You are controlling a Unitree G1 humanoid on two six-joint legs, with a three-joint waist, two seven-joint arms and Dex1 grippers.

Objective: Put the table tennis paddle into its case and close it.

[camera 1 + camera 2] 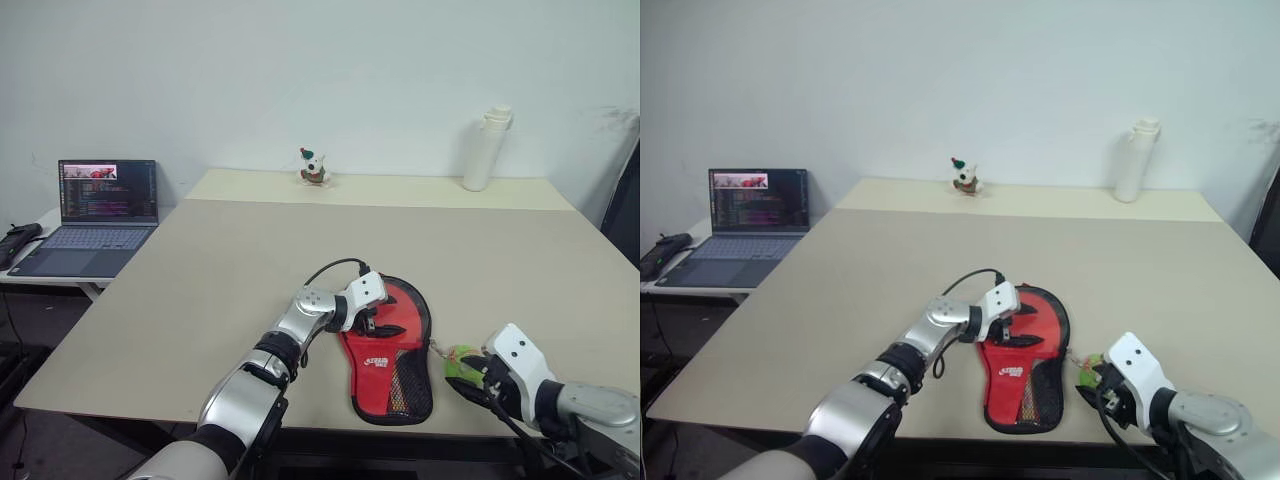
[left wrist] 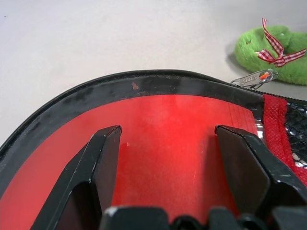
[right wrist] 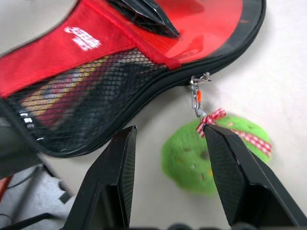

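Beside the case (image 3: 91, 62), the right wrist view reveals its zip pull (image 3: 197, 98) and green plush charm (image 3: 211, 153) between the right gripper (image 3: 168, 158)'s spread jaws; the left gripper (image 2: 165, 158)'s jaws are spread over the red face.

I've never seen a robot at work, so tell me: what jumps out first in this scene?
The bright red case lies at the table's near edge, with the left claw resting open on its round end. Just right of it, a fuzzy green toy hangs off the zip pull by a short chain, and the right claw hovers open over it. Further off, a lit laptop sits on a side desk to the left.
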